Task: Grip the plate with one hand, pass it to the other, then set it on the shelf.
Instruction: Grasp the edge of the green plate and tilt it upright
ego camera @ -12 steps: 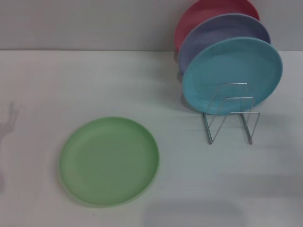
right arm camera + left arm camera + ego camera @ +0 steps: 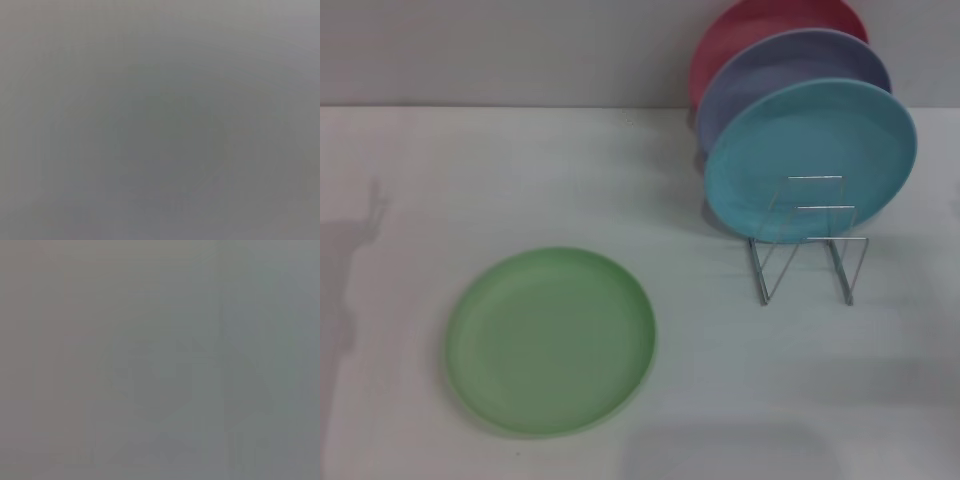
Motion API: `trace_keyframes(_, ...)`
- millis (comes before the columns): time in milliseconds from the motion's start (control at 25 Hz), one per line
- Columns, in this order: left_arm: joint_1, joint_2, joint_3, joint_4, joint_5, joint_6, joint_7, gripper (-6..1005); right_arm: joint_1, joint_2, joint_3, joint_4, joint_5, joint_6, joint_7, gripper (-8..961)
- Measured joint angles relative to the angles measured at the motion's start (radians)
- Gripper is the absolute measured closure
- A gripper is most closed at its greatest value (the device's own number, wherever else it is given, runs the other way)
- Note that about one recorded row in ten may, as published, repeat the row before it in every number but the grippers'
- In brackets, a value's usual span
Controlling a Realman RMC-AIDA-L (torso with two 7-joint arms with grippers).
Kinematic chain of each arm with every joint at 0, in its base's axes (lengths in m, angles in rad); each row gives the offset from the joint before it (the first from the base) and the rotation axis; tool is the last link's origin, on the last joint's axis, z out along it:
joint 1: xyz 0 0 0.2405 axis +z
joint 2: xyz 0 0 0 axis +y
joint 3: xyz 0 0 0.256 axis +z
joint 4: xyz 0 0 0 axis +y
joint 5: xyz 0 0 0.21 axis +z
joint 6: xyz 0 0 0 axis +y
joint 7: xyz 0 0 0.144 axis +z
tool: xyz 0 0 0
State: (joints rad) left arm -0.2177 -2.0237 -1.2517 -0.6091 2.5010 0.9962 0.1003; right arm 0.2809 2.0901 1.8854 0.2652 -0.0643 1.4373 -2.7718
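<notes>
The light green plate (image 2: 551, 340) lies flat on the white table, front left of centre in the head view. The silver wire shelf (image 2: 807, 250) stands to its right, with free looped dividers at its front. Neither gripper shows in the head view; only a faint arm shadow falls on the table at the far left. Both wrist views show plain grey with nothing to make out.
Three plates stand upright in the shelf: a light blue plate (image 2: 810, 158) in front, a lavender plate (image 2: 760, 80) behind it, a pink plate (image 2: 740, 25) at the back. A grey wall runs behind the white table (image 2: 520, 170).
The arm shadow at the table's left edge has shifted to the right and grown larger. The plates and the shelf have not moved.
</notes>
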Motion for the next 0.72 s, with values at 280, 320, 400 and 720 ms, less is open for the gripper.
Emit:
trace_keyframes(280, 0.106, 0.006, -0.117, -0.439, 0.065, -0.486, 0.215, 194, 0.001, -0.001, 0.011, 0.000, 0.001, -0.008, 0.001, 127)
trace_keyframes(320, 0.106, 0.006, -0.117, -0.439, 0.065, -0.486, 0.215, 195, 0.001, -0.001, 0.011, 0.000, 0.001, -0.008, 0.002, 127)
trace_keyframes(400, 0.141, -0.013, -0.220, -0.678, 0.110, -0.843, 0.239, 196, 0.002, -0.001, 0.011, 0.000, 0.001, -0.008, 0.005, 127)
trace_keyframes(720, 0.027, -0.035, -0.511, -1.075, 0.098, -1.886, 0.246, 201, 0.013, -0.001, 0.009, 0.000, 0.002, -0.008, 0.034, 127)
